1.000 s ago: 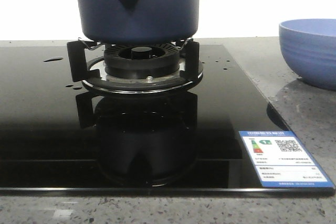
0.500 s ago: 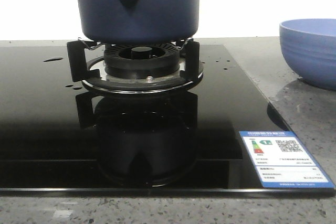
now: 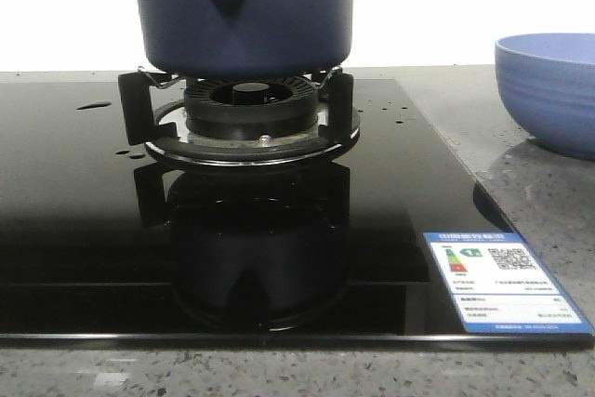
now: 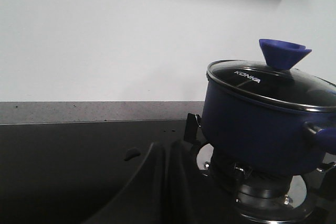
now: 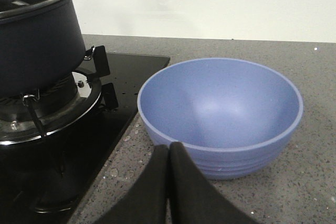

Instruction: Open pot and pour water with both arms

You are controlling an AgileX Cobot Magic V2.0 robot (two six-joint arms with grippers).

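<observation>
The dark navy-blue pot [image 3: 244,8] stands on the gas burner [image 3: 249,113] of the black glass hob, its handle stub with a round hole facing the front camera. The left wrist view shows it [image 4: 262,129] with a glass lid [image 4: 273,83] and a blue cone knob [image 4: 283,53] on top. The right wrist view shows its side [image 5: 37,40]. My left gripper [image 4: 169,148] is shut and empty, low over the hob beside the pot. My right gripper [image 5: 169,149] is shut and empty, just in front of the light blue bowl [image 5: 220,111]. Neither gripper shows in the front view.
The light blue ribbed bowl [image 3: 548,90] sits on the grey speckled counter right of the hob. Water drops lie on the glass [image 3: 93,105]. A blue energy label [image 3: 497,281] is stuck at the hob's front right corner. A white wall stands behind.
</observation>
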